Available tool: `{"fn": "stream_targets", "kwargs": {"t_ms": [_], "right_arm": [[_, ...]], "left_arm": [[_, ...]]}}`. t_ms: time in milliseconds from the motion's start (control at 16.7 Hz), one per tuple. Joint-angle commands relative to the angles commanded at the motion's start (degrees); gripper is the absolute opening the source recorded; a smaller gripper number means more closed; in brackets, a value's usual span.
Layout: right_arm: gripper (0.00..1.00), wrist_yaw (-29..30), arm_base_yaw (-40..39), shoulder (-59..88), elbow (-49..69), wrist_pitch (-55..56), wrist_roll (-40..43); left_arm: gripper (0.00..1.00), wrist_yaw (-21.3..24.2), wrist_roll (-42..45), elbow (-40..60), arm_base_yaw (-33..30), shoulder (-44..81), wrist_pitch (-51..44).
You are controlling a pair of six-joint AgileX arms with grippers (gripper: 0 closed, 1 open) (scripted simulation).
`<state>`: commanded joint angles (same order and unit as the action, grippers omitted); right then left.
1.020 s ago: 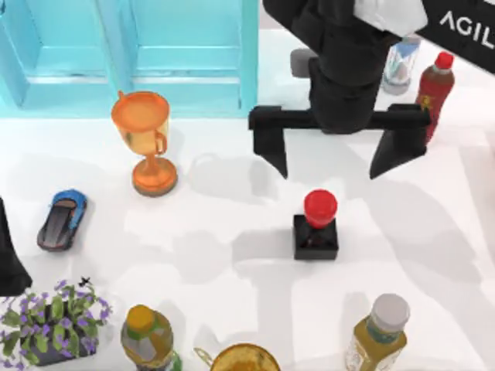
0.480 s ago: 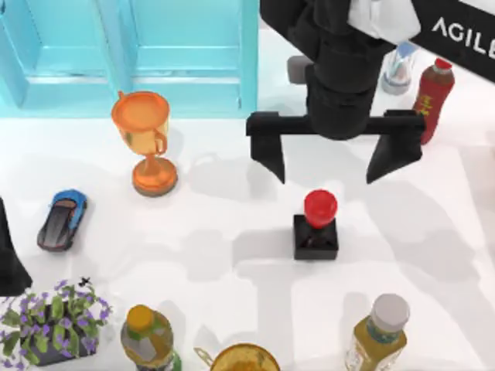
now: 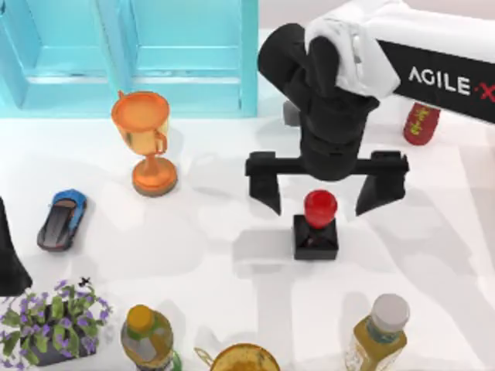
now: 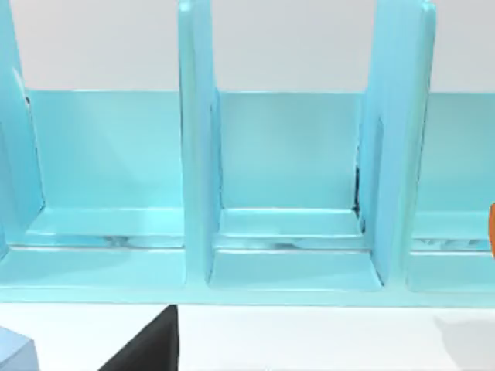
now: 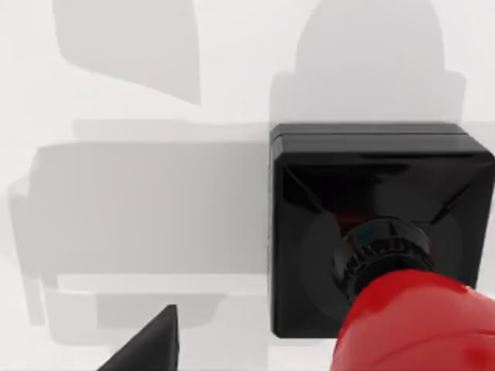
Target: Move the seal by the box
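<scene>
The seal (image 3: pixel 315 224), a black square block with a glossy red knob, stands upright on the white table right of centre. My right gripper (image 3: pixel 319 205) hangs over it, open, with one black finger on each side of the knob and apart from it. In the right wrist view the seal (image 5: pixel 379 232) lies close below, and one fingertip (image 5: pixel 147 344) shows at the edge. The box (image 3: pixel 186 85), a light-blue open case with dividers, stands at the back left; its compartments (image 4: pixel 286 154) face the left wrist camera. My left arm (image 3: pixel 9 263) is parked at the table's left edge.
An orange trophy cup (image 3: pixel 143 139) stands in front of the box. A blue toy car (image 3: pixel 62 219) and a purple-flowered plant (image 3: pixel 54 321) are at the left. Two bottles (image 3: pixel 147 336) (image 3: pixel 379 332) and a yellow rim (image 3: pixel 244 358) line the front. A red bottle (image 3: pixel 421 124) is behind my right arm.
My right gripper has come forward and down from behind the seal, so its open fingers now flank the red knob. The seal has not moved.
</scene>
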<state>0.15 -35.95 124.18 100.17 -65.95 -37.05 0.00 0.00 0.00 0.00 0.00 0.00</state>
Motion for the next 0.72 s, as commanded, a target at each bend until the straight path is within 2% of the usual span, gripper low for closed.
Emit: {"fn": "stream_targets", "kwargs": {"t_ms": [240,480,720], "right_arm": [[1.00,0.0,-0.1,0.6,-4.5,5.1,-0.1],[1.00,0.0,-0.1,0.6,-4.6,5.2,-0.1],[0.70,0.0,-0.1,0.6,-4.6,5.2,-0.1]], "left_arm": [[1.00,0.0,0.0,0.0,0.0,0.0,0.0],[1.00,0.0,0.0,0.0,0.0,0.0,0.0],[1.00,0.0,0.0,0.0,0.0,0.0,0.0]]}}
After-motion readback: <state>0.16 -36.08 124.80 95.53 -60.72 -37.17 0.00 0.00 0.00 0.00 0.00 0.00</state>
